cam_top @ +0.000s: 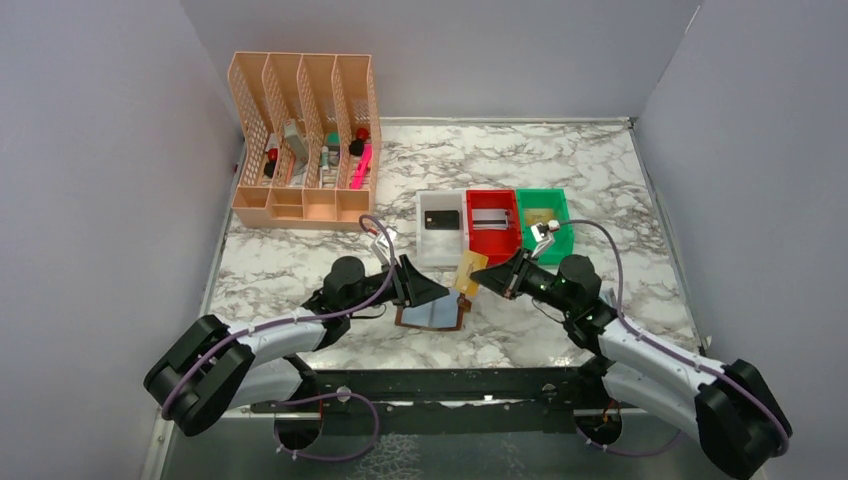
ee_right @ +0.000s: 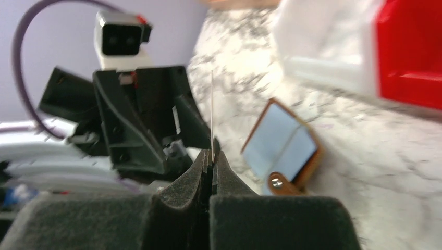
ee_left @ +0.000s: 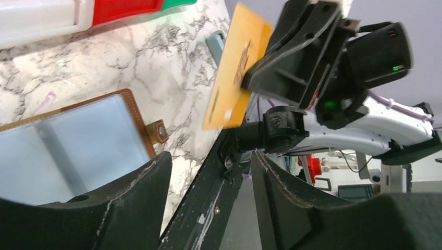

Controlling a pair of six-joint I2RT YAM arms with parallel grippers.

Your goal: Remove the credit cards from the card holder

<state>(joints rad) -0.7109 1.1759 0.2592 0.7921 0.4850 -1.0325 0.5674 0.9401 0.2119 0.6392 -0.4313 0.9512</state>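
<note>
Marble-look tabletop (cam_top: 560, 170) w/ grey walls (cam_top: 100, 150); both arms reach low toward its near-centre, tips almost meeting. R gripper (cam_top: 485, 276) is clamped on a gold card (cam_top: 468, 272) held on edge just above the card holder (cam_top: 432, 316), which lies open & flat nr the near edge; L gripper (cam_top: 432, 288) is spread, nothing in it. Mid-tabletop: white bin (cam_top: 428, 250) w/ black card (cam_top: 441, 219), red bin (cam_top: 495, 243) w/ silvery card (cam_top: 490, 220), green bin (cam_top: 560, 240) w/ tan card (cam_top: 538, 215).
</note>
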